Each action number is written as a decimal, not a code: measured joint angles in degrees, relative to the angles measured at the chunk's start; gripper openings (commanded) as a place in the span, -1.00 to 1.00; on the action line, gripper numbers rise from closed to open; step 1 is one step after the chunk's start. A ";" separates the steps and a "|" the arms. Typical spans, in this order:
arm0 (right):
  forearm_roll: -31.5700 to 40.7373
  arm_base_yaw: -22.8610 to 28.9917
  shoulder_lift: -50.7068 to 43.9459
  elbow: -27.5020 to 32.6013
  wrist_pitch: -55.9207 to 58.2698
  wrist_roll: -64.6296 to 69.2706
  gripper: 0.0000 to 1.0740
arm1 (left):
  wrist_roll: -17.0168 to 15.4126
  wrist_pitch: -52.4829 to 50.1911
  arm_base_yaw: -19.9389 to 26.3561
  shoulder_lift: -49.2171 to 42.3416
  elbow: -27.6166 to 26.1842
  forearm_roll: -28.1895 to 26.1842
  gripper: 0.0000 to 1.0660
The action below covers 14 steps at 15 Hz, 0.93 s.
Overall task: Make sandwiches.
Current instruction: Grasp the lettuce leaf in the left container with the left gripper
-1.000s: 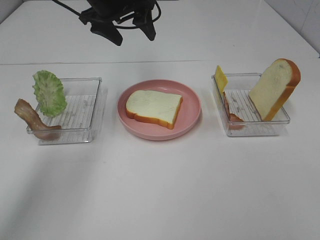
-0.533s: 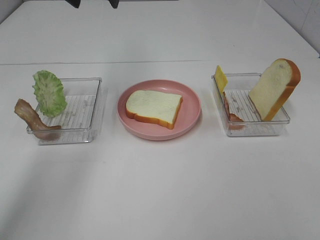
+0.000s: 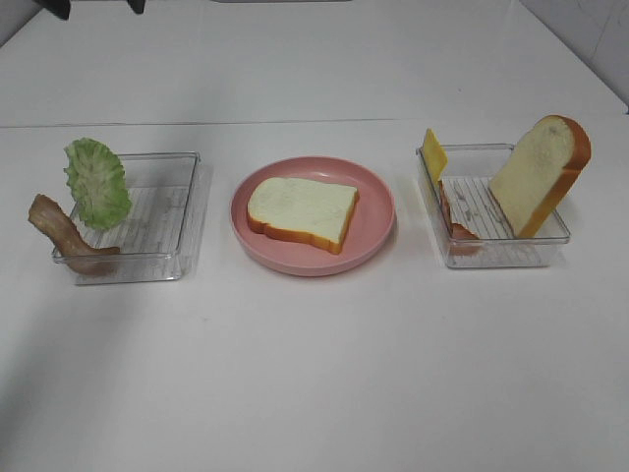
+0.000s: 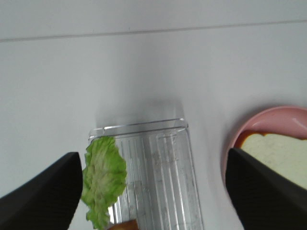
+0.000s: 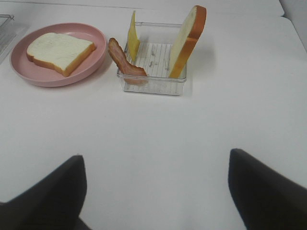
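One white bread slice (image 3: 302, 211) with orange-brown crust lies flat on the round pink plate (image 3: 378, 211) at the centre. Green lettuce (image 3: 97, 183) and a bacon strip (image 3: 61, 236) lean on the left clear tray (image 3: 162, 221). Yellow cheese (image 3: 433, 155), another bacon strip (image 3: 454, 221) and a second bread slice (image 3: 541, 175), standing upright, are in the right clear tray (image 3: 511, 251). My left gripper (image 4: 153, 191) is open and empty, above the left tray with the lettuce (image 4: 103, 179) below it. My right gripper (image 5: 156, 191) is open and empty, well short of the right tray (image 5: 153, 84).
A dark part of the left arm (image 3: 57, 8) shows at the top left edge of the high view. The white table (image 3: 314, 374) carries only the two trays and the plate. A seam runs across the table behind them.
The dark left arm at the top edge has moved left and mostly out of the high view. The food, trays and plate have not moved.
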 measured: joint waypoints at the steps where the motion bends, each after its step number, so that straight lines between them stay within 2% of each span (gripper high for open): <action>1: 0.00 0.00 0.00 0.00 0.00 0.00 0.43 | 0.00 0.00 0.40 0.00 1.72 0.00 0.44; 2: 0.00 0.00 0.00 0.00 0.00 0.00 0.43 | -0.57 0.11 1.83 0.00 6.65 0.00 0.44; 4: 0.00 0.00 0.00 0.00 0.00 0.00 0.43 | -1.09 0.23 3.78 0.00 10.26 0.06 0.43; 7: 0.00 0.00 0.00 0.00 0.00 0.00 0.43 | -1.15 0.40 6.30 0.97 11.69 0.57 0.43; 14: 0.06 0.00 0.00 0.00 0.00 0.00 0.43 | -0.23 0.34 6.25 9.00 11.69 0.00 0.40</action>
